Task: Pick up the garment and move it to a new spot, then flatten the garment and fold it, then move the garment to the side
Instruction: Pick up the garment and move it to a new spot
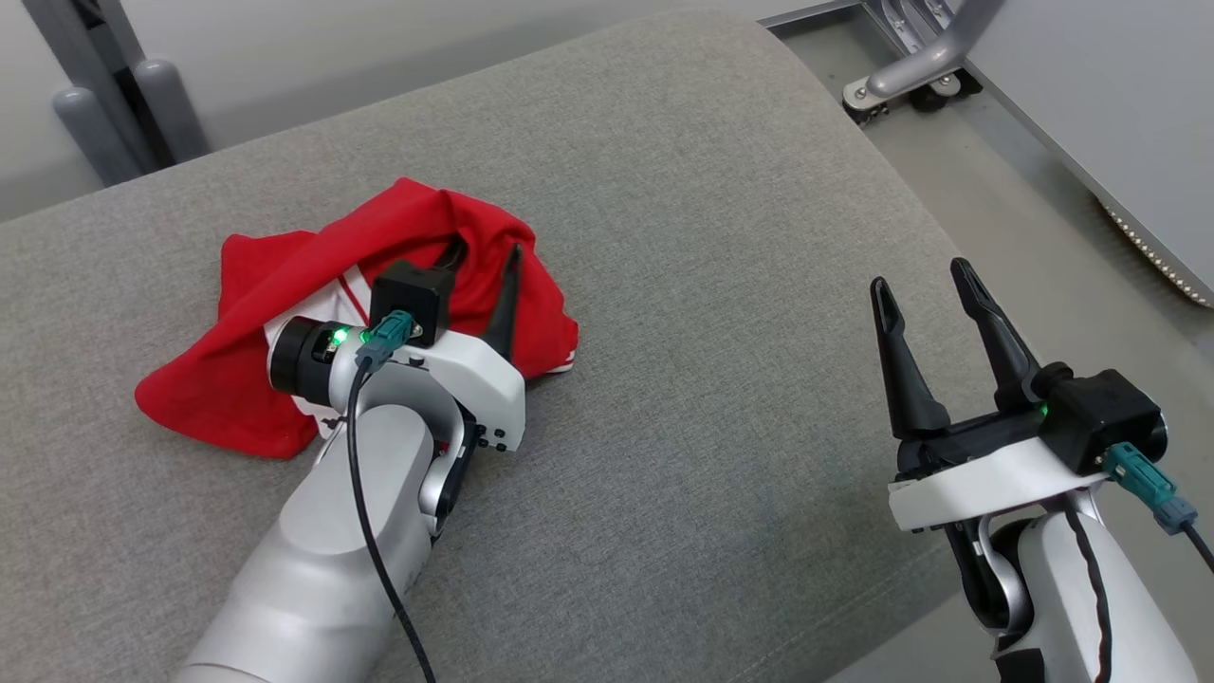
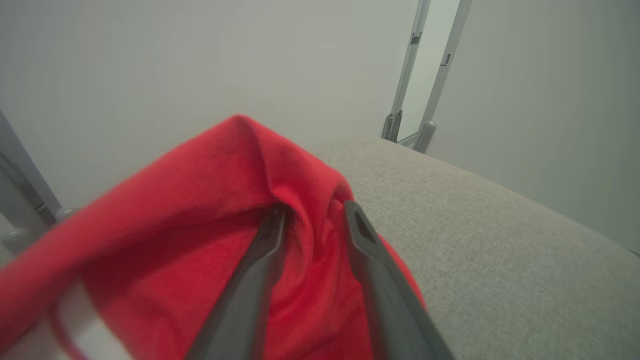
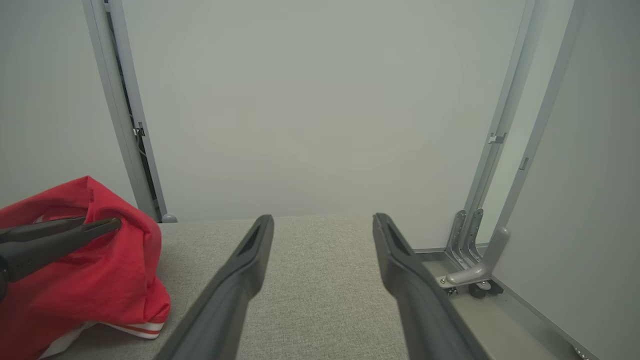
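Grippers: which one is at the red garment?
The left gripper: it straddles a fold of the red garment, while the right gripper hangs open over bare grey cushion.

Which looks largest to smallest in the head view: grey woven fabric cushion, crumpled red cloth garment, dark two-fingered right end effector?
1. Grey woven fabric cushion.
2. Crumpled red cloth garment, partly covered by the left arm.
3. Dark two-fingered right end effector: smallest, even though nearer the camera.

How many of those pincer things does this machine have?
2. The left pincer pokes into the crumpled red garment; the right pincer is open above the grey cushion.
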Robot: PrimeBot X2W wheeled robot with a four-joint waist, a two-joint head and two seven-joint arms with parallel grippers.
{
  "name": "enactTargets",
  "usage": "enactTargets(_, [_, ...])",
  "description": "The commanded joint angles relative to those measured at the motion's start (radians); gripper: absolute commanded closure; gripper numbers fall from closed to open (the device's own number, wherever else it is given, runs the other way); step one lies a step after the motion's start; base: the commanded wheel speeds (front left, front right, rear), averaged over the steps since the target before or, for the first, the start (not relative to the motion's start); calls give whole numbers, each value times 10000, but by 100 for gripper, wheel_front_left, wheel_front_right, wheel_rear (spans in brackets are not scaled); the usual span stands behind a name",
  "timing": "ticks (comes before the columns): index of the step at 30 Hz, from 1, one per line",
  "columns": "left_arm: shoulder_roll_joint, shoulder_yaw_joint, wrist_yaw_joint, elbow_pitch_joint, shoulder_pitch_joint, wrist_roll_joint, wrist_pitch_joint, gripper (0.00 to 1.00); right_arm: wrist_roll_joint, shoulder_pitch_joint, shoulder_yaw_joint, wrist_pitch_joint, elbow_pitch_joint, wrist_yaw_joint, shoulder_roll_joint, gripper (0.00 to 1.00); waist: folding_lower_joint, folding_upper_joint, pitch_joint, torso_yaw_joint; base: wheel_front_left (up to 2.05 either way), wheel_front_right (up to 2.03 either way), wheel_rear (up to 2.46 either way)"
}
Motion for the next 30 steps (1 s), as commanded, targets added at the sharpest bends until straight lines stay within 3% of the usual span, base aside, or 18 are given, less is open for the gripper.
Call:
enactTargets(1, [68, -46, 20, 120, -90, 48, -41, 0, 67, -65, 10, -31, 45, 2, 23, 0, 0, 0, 78, -182, 0, 0, 0])
enactTargets(14, [58, -146, -327, -214, 446, 46, -35, 0, -256, 248, -290, -31, -181, 2, -24, 0, 0, 0, -764, 1232, 0, 0, 0])
enactTargets(20, [55, -91, -410, -842, 1130, 221, -36, 0, -409, 498, -398, -31, -255, 2, -200, 0, 0, 0, -1357, 2268, 0, 0, 0])
enactTargets(30, [721, 1636, 45, -3628, 3046, 1316, -35, 0, -210, 1041, -236, -29, -911, 2, -437, 0, 0, 0, -1996, 3883, 0, 0, 0])
